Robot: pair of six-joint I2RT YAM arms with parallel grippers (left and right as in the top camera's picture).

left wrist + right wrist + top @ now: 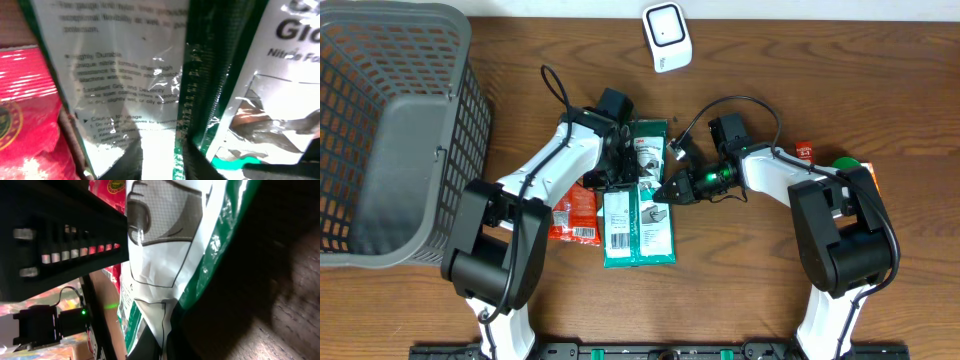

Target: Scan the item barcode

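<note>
The right gripper (667, 190) is clamped on a packet (160, 280) mid-bench; left gripper (620, 168) is slightly apart. Not scanned yet I'd say, the scanner (667, 37) is well off at the far edge.

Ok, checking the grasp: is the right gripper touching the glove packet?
Touching. In the right wrist view the glove packet pinches down into the shut right gripper.
</note>
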